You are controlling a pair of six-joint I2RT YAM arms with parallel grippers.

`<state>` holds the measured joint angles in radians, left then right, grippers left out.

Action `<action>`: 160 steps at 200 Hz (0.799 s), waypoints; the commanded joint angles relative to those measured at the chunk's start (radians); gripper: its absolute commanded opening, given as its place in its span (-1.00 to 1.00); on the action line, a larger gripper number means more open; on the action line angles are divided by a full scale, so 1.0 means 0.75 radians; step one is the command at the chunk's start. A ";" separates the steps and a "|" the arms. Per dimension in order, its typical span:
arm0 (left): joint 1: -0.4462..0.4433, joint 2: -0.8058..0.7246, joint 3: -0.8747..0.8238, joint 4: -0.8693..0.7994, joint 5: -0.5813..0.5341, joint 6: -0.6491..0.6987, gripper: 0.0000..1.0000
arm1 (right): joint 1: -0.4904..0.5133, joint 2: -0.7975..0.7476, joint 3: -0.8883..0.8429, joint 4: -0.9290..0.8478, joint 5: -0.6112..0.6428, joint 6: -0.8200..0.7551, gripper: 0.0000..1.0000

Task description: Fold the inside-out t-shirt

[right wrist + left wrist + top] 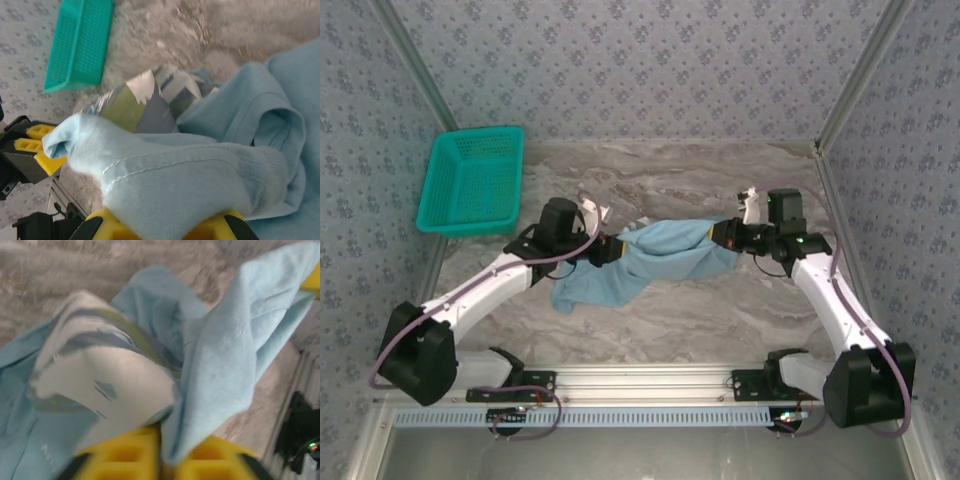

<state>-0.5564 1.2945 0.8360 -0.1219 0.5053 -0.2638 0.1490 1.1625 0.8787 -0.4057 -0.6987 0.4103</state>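
Observation:
The inside-out t-shirt (655,255), light blue, is stretched above the marble table between my two grippers, with a loose part sagging down to the left (582,290). My left gripper (605,248) is shut on one end; in the left wrist view a fold of blue cloth (225,355) is pinched between its yellow fingers (125,455), beside a white, grey and green print (100,375). My right gripper (725,235) is shut on the other end. There a stitched hem (190,175) bunches over its yellow fingers (107,225). The left gripper (40,145) shows far left in the right wrist view.
A teal mesh basket (472,182) stands at the table's back left, against the patterned wall. Patterned walls close in the back and both sides. The metal rail (640,385) with both arm bases runs along the near edge.

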 commanded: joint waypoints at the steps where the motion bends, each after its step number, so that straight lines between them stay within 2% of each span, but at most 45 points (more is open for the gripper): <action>1: -0.083 0.021 0.079 -0.101 -0.168 0.140 -0.10 | 0.047 0.051 0.006 0.019 -0.022 0.008 -1.00; 8: -0.129 0.028 0.103 -0.107 -0.260 0.185 0.04 | 0.059 0.072 0.013 0.023 -0.030 0.000 -1.00; 30: -0.234 0.084 0.188 -0.116 -0.491 0.317 0.30 | 0.083 0.123 0.038 0.009 -0.035 -0.025 -1.00; 50: -0.287 0.156 0.256 -0.097 -0.551 0.411 0.50 | 0.089 0.144 0.048 0.003 -0.036 -0.043 -1.00; 105: -0.409 0.396 0.488 -0.160 -0.559 0.606 0.57 | 0.089 0.150 0.055 -0.034 -0.047 -0.074 -1.00; 128: -0.416 0.450 0.543 -0.187 -0.696 0.605 0.58 | 0.077 0.125 0.063 -0.076 -0.029 -0.092 -1.00; 144: -0.415 0.418 0.513 -0.189 -0.757 0.591 0.58 | 0.050 0.087 0.062 -0.094 -0.021 -0.101 -1.00; 160: -0.410 0.356 0.450 -0.196 -0.888 0.538 0.59 | 0.016 0.055 0.060 -0.101 -0.019 -0.102 -1.00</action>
<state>-0.8703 1.6295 1.2037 -0.2436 -0.0059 0.1566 0.1940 1.2560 0.8894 -0.4435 -0.7040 0.3607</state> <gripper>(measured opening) 0.792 0.061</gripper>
